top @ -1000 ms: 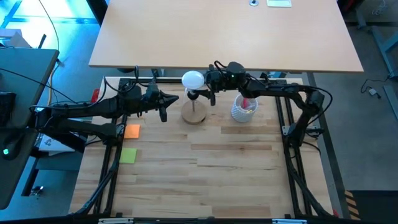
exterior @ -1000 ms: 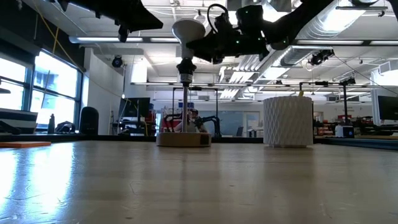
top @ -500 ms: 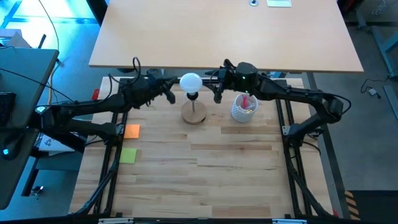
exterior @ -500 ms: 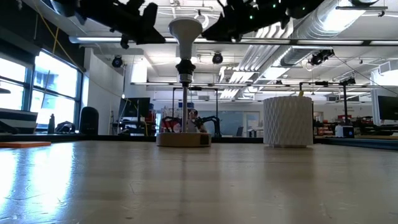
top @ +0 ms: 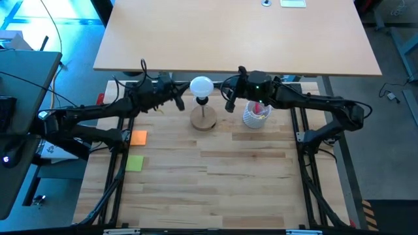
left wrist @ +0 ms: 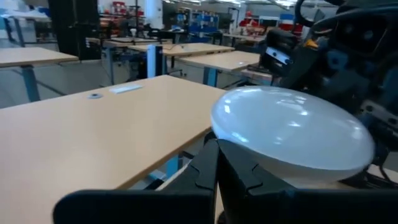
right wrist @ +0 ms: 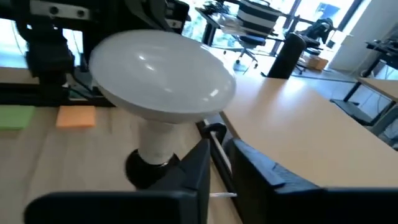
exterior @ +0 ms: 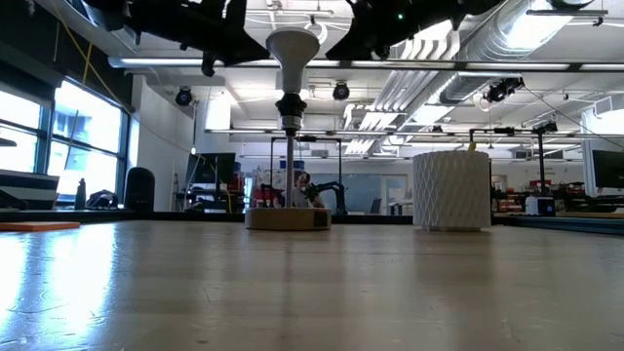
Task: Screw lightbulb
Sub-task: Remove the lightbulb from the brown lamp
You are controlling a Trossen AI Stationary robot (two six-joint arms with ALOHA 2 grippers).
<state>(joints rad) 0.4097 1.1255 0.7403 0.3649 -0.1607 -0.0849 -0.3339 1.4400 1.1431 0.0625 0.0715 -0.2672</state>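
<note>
Since 1 s ago, right gripper point(top: 229, 99) left the lightbulb point(top: 201, 85), now just right of it, jaws nearly shut, holding nothing. Left gripper point(top: 177, 99) sits just left, shut, empty. Bulb stands upright on stand point(top: 204, 120), globe up, neck down.

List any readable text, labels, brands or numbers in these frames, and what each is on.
None can be read.
Bulb: plain white, no print showing.
Latticed cup: no label.
Orange note and green note: blank from above.
Papers on the far desk: too small to read.
Signs in the room behind, low view: blurred, unreadable.
</note>
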